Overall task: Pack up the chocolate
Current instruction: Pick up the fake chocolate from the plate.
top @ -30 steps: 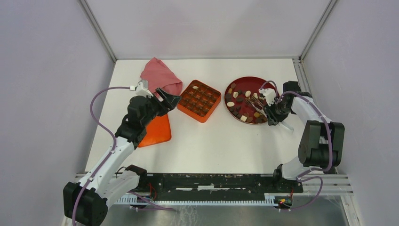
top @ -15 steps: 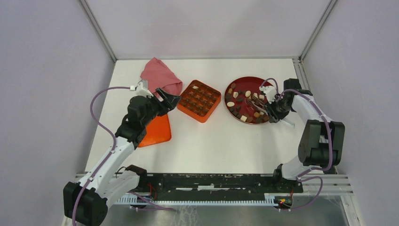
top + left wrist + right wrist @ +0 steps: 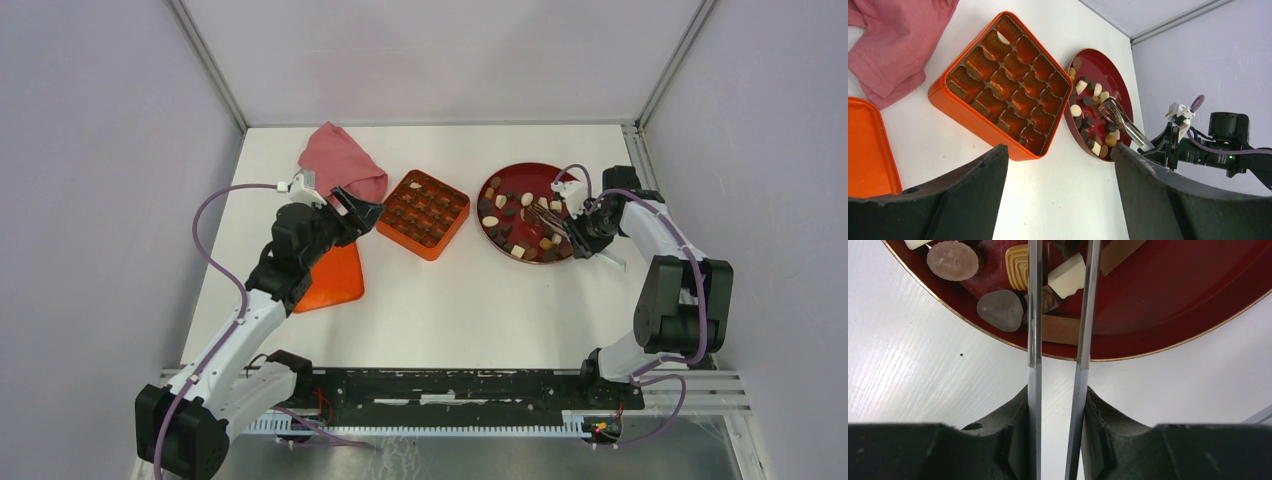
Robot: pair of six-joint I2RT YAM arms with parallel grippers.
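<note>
Over the red plate's [image 3: 533,171] right rim, the right gripper [image 3: 584,235] clamps tongs [image 3: 1034,315] pointing inward across the chocolate [image 3: 1066,275] lying there; the left gripper [image 3: 1058,152] gapes empty, well left of the plate.

The chocolate [image 3: 954,260] comes in dark brown, milk brown, caramel tan and cream white. One tan piece carries stepped ridges, and one dark piece looks dusted grey. The plate [image 3: 1173,300] is a deep glossy red with a thin gold line along its edge. The box [image 3: 948,97] is bright orange outside, its grid of cells glossy copper-brown. The lid [image 3: 335,277] is the same orange. The cloth [image 3: 343,165] is dusty pink, the tabletop [image 3: 470,310] white with faint streaks. The tongs [image 3: 1034,315] are silver. The left gripper [image 3: 1059,150] and right gripper [image 3: 1055,405] are matte black, the cables [image 3: 215,215] purple and the walls [image 3: 100,150] pale lilac.
</note>
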